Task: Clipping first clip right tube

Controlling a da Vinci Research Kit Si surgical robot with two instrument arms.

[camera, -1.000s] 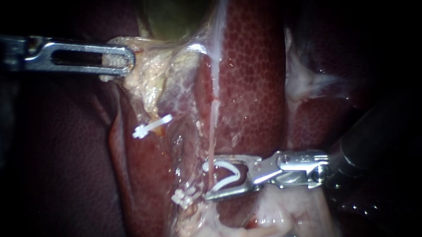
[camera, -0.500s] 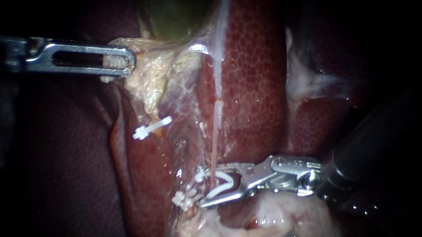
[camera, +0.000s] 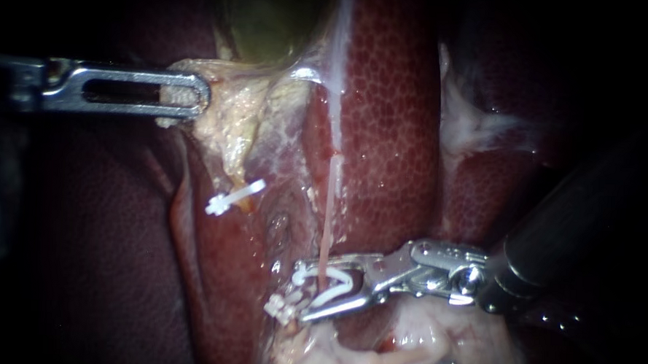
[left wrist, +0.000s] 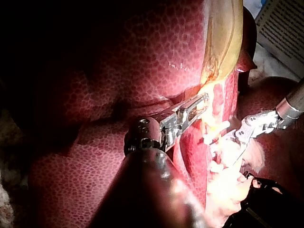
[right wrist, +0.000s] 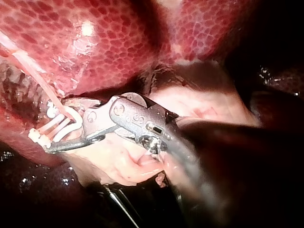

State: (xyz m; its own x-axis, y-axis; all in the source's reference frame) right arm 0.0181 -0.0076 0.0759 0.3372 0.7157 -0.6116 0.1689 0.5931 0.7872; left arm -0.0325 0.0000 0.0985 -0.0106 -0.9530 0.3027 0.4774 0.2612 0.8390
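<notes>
A thin pink tube (camera: 325, 229) runs down the liver (camera: 392, 134), right of a paler tube carrying a white clip (camera: 233, 196). My right instrument (camera: 302, 290) comes in from the right, its jaws astride the pink tube. A bent white clip (camera: 338, 281) sits between those jaws and wraps the tube; the right wrist view shows the same clip (right wrist: 66, 126) around the tube (right wrist: 42, 85). My left instrument (camera: 196, 94) is shut on pale tissue (camera: 221, 119) below the green gallbladder (camera: 265, 26), holding it to the left.
Another white clip (camera: 282, 306) sits just below and left of my right instrument's jaws. Pale fatty tissue (camera: 419, 339) lies under its shaft. Dark liver lobes lie on both sides.
My right instrument has slid a little further left across the pink tube. Its jaws have narrowed, and the clip between them is still bent open around the tube. The left instrument has held still.
</notes>
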